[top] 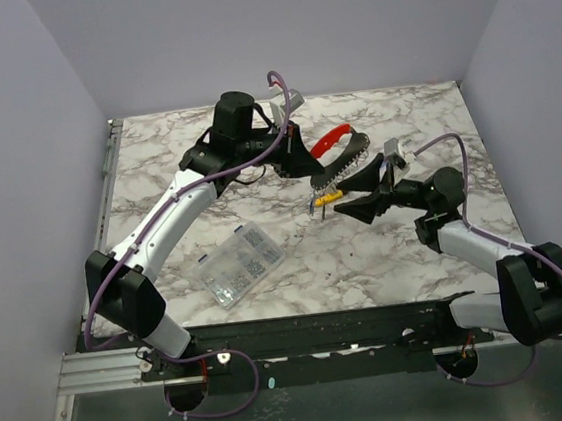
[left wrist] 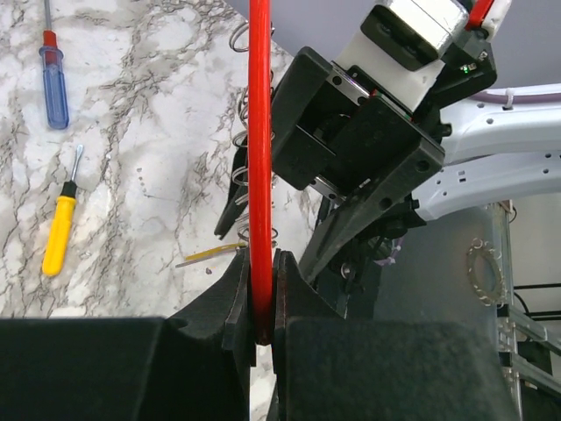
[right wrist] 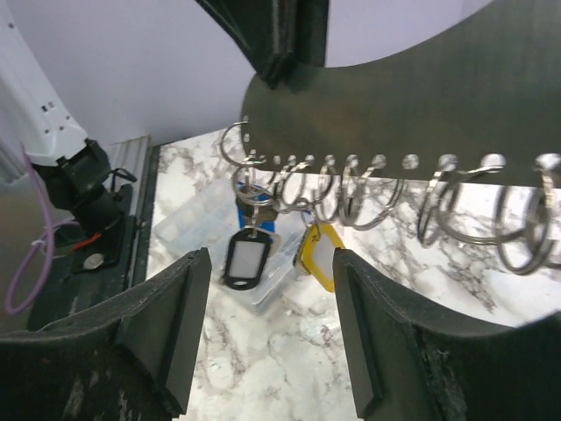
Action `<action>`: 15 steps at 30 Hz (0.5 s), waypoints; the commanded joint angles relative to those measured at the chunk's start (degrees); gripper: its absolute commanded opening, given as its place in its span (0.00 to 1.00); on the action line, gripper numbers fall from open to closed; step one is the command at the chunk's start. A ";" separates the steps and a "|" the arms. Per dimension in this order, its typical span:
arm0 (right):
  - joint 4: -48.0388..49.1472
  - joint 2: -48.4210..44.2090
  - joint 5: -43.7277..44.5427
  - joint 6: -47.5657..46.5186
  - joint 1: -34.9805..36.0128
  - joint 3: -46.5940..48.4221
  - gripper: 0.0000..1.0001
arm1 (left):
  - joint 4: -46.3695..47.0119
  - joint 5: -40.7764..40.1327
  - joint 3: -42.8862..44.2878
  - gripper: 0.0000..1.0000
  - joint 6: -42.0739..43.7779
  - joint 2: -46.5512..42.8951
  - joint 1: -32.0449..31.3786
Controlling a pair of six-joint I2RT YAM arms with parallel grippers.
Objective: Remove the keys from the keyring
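Keys [right wrist: 263, 256] with black and yellow tags hang from the keyring [right wrist: 394, 105] mid-frame, none removed yet. Left claw [left wrist: 261, 300] clamps its red band; right claw [right wrist: 270, 294] gapes apart below.

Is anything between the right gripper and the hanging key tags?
Nothing visible. The open right gripper faces the black tag and yellow tag hanging from the keyring, with only air between. The clear box lies beyond them.

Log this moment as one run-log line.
left claw: shut on keyring | right claw: open, facing keys | keys: hanging from keyring
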 commanded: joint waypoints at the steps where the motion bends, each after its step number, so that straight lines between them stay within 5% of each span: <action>1: 6.32 1.08 5.15 -3.21 0.49 -1.12 0.64 | 4.65 4.13 -1.18 0.00 -2.24 -2.82 0.32; 15: 7.25 2.96 6.29 -7.99 1.76 -1.85 0.43 | 6.79 6.19 -2.23 0.00 -3.78 -2.89 0.46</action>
